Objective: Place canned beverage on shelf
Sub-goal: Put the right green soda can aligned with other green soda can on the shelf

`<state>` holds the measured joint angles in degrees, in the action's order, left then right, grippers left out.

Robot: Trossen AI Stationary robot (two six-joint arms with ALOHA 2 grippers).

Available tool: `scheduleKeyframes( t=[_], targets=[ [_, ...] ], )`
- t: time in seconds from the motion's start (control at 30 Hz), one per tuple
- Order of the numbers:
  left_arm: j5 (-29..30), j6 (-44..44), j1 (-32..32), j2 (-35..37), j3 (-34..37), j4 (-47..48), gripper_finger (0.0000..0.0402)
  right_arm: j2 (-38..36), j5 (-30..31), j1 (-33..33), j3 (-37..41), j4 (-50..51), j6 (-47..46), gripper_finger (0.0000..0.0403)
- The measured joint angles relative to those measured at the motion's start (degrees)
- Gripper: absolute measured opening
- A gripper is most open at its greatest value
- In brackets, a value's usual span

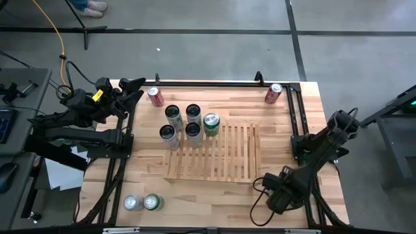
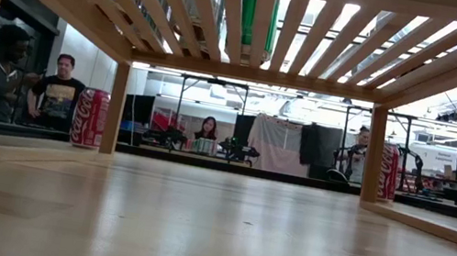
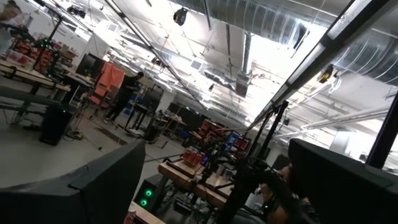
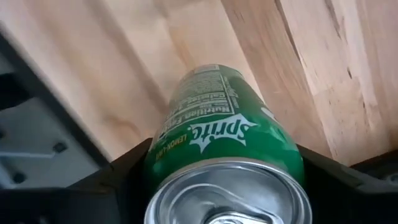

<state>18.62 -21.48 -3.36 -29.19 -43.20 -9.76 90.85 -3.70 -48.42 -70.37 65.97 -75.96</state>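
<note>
Right gripper fingers flank a green Sprite can (seemingly touching); grip unclear.

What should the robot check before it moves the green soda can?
1. Sprite can between the right gripper's jaws: ok, both sides touched.
2. Can lifted off the table: cannot tell.
3. Free room on the shelf: ok, right half bare.
4. Standing cans at the shelf's far left corner, clear of the path: ok.
5. Left gripper out of the way: ok, jaws open, by the table's far left corner.
</note>
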Motion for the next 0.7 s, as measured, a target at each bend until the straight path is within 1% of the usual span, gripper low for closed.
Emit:
scheduleKeyframes(
  t=[0.13, 0.23, 0.33, 0.4, 0.5, 0.6, 0.7],
  targets=[
    [0.1, 1.6, 0.0, 0.0, 0.0, 0.0, 0.0388, -4.9, -1.7, 0.0, -4.7, 5.1, 0.4, 0.0285],
    [0.0, 3.4, 0.0, -0.2, -0.2, 0.9, 0.0388, -9.1, -3.3, 0.0, -9.7, 7.0, 0.5, 0.0285],
    [-0.3, 4.1, 0.0, -1.2, -3.5, 8.3, 0.0388, -12.2, -2.7, 1.2, -16.0, 9.1, -0.6, 0.0285],
    [-0.4, 4.1, 0.0, -2.6, -7.2, 15.9, 0.0388, -13.3, 0.7, 2.8, -21.0, 10.7, -0.9, 0.0285],
    [-2.9, 4.1, 0.1, -6.7, -14.5, 26.1, 0.0388, -13.2, 9.1, 6.4, -29.2, 12.4, 3.2, 0.0285],
    [-7.2, 5.5, 0.1, -12.7, -21.9, 32.8, 0.0388, -11.4, 16.7, 11.8, -37.0, 12.3, 13.1, 0.0285],
    [-13.8, 7.7, 0.1, -19.9, -29.5, 37.3, 0.0388, -8.0, 20.6, 17.9, -45.1, 12.2, 25.8, 0.0285]
  ],
)
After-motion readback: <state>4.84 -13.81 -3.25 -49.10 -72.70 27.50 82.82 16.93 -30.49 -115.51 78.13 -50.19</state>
